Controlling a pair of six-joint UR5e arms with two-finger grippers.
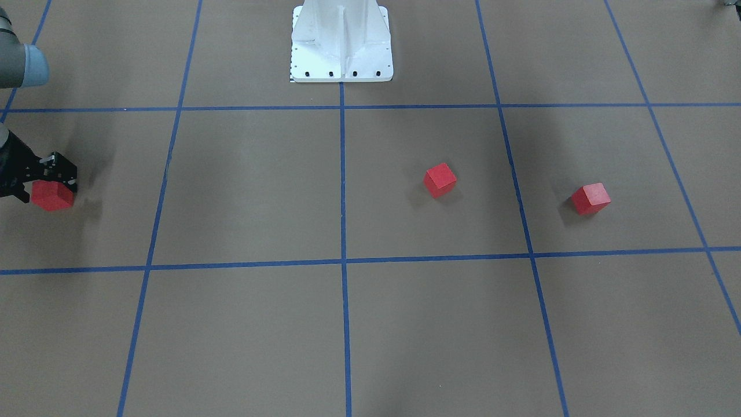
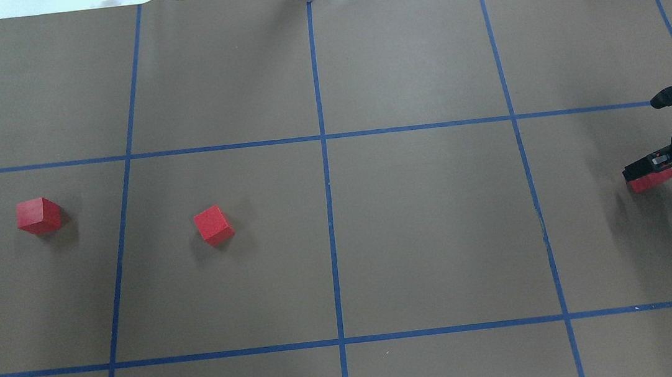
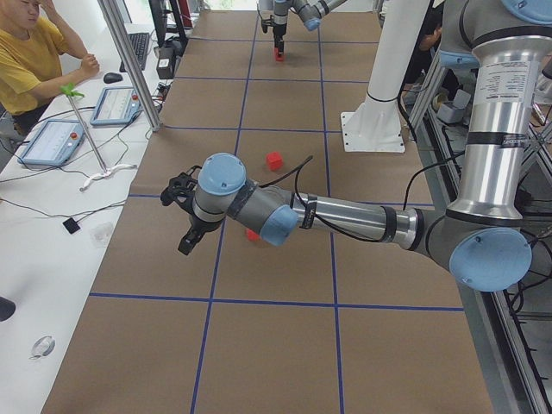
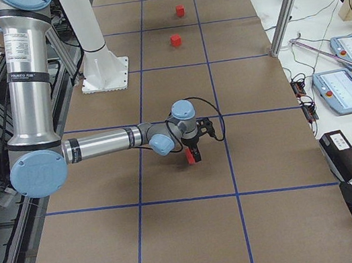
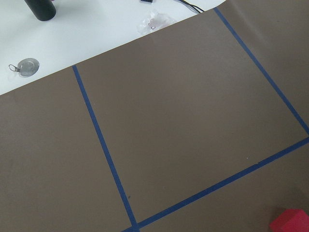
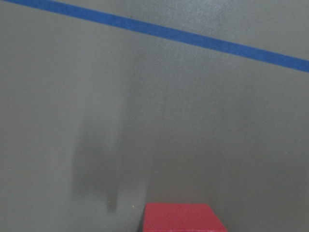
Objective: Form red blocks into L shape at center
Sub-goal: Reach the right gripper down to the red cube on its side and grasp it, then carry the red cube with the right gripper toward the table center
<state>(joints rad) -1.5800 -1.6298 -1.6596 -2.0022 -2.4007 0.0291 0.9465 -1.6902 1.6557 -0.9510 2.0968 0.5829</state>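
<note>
Three red blocks are in view. One (image 1: 440, 179) lies just off the center tape line (image 1: 343, 191), on the robot's left side. A second (image 1: 590, 198) lies one grid square further left. My right gripper (image 1: 49, 186) is open around the third (image 1: 53, 197) at the table's far right end, low over the surface; this block also shows in the overhead view (image 2: 654, 180). My left gripper (image 3: 185, 247) shows only in the exterior left view, hovering above the table's left end; I cannot tell if it is open or shut. The left wrist view shows a block's corner (image 5: 291, 222).
The white robot base (image 1: 341, 52) stands at the robot's edge on the center line. Blue tape divides the brown surface into large squares. A person (image 3: 34, 60) sits at a side table with tablets (image 3: 116, 103) beyond the table's far edge.
</note>
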